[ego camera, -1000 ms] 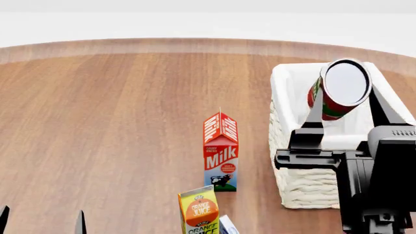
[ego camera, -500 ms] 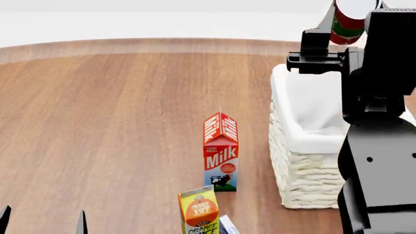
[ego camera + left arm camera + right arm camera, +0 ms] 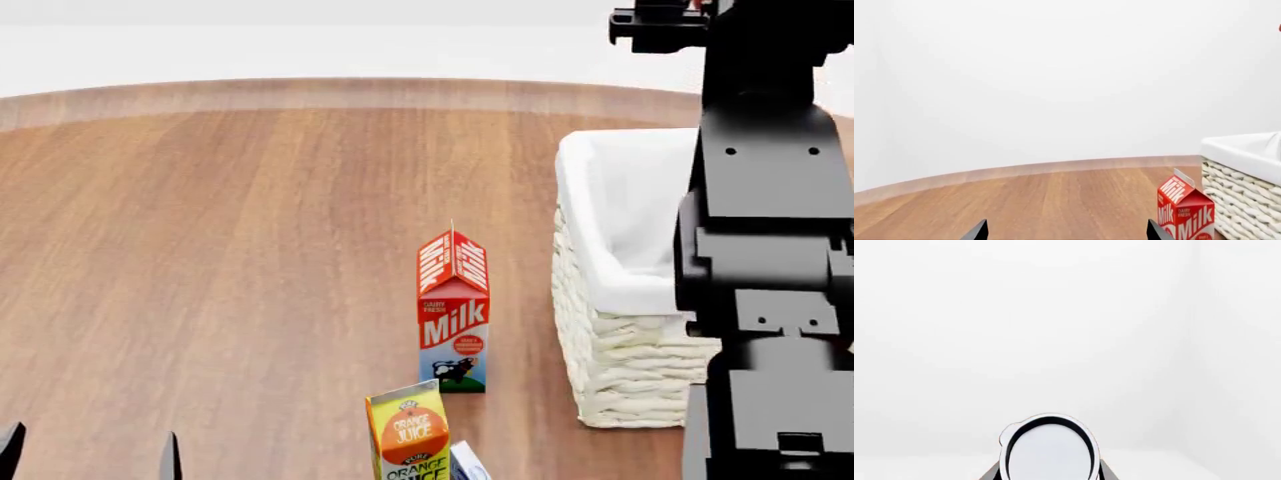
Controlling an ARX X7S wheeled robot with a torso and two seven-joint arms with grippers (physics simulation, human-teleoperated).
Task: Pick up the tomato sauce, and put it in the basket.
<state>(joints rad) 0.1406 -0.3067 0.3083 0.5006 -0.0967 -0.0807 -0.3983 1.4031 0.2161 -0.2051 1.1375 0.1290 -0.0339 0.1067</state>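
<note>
The tomato sauce can shows in the right wrist view as a round white end with a dark rim point(image 3: 1047, 450). My right gripper point(image 3: 1047, 476) is shut on it, one dark finger on each side. In the head view my right arm point(image 3: 761, 200) rises high above the basket point(image 3: 594, 190), and the fingertips and can are cut off by the top edge. The basket, cream-white wicker with a white liner, also shows in the left wrist view point(image 3: 1244, 150). My left gripper point(image 3: 90, 460) is open and empty, low at the near left, and its fingertips frame bare wood in its own view point(image 3: 1067, 235).
A red milk carton point(image 3: 454, 300) stands left of the basket and also shows in the left wrist view point(image 3: 1185, 212). An orange juice carton point(image 3: 411, 435) stands near me, with another carton's corner point(image 3: 467, 462) beside it. The round wooden table's point(image 3: 267, 250) far edge curves behind.
My right arm has lifted the can from just over the basket's opening straight up, out of the top of the head view. The left arm and cartons have not moved.
</note>
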